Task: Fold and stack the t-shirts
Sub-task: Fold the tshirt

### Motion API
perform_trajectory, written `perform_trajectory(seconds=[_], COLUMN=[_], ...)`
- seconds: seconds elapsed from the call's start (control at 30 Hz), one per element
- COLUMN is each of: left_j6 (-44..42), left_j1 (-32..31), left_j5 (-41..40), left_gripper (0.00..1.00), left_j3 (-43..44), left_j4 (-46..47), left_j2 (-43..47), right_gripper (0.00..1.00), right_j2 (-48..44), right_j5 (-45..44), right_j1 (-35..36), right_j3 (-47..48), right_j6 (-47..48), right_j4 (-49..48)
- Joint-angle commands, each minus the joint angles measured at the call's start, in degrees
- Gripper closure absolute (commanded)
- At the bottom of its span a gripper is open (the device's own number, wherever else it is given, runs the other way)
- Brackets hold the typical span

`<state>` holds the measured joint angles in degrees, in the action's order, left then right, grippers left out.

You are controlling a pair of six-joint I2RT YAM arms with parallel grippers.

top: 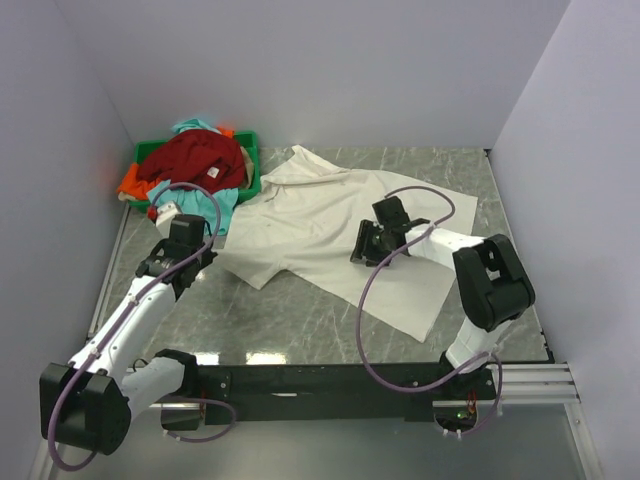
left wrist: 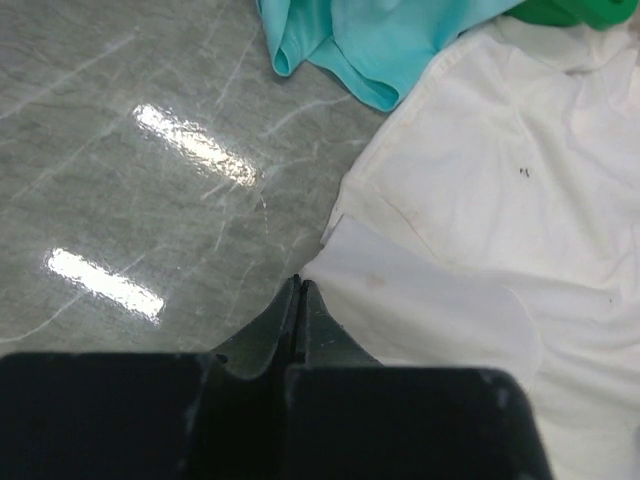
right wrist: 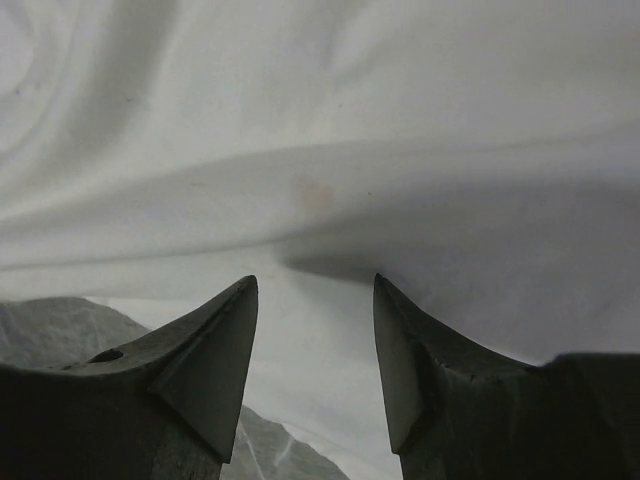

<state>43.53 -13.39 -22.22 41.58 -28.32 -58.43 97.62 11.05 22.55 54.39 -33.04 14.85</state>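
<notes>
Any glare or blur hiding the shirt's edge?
Left wrist: two glare streaks on the table, clear of the cream-white shirt, whose edge reads sharp. Right wrist: soft focus, a dark shadow along a fold ahead of the jaws. Top external: even light, small reflection at the table's near edge.

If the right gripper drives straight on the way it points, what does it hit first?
The cream-white cloth t-shirt: its wrinkled fabric fills the view ahead of the right gripper, jaws open. Probably the raised fold dead ahead comes first, though depth is hard to judge.
</notes>
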Motion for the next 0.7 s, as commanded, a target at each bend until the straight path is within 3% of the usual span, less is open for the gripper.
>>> perform_trajectory(seconds=[0.0,0.17,0.3,0.43,0.67], left_j6=[-1.43,-1.52,-1.78,-2.22,-3.27], left_j1=[1.61,2.05,2.05,1.96,1.96], left_j5=[-0.99,0.33,2.00,3.14,5.78], left_gripper=[1.00,1.00,1.00,1.00,1.00], left_j3=[1.66,0.96,-0.10,-0.45,-0.54], left_j4=[3.00,4.06,5.28,5.73,7.31], left_j2=[0.16,-0.28,0.42,0.60,1.04], right_gripper=[0.43,0.44,0.44,0.44,0.43], right_j2=[2.57,4.51,0.74,-8.64,-25.01], right_j5=[-1.91,-2.61,-4.19,-10.14,-20.26], right_j1=[1.62,2.76,3.56,4.00,3.91], right_j3=[3.43,6.07,5.73,3.45,-9.89], right_j6=[-0.63,-0.98,-0.98,-0.10,-3.07], right_j4=[-0.79,0.44,2.71,7.72,21.60])
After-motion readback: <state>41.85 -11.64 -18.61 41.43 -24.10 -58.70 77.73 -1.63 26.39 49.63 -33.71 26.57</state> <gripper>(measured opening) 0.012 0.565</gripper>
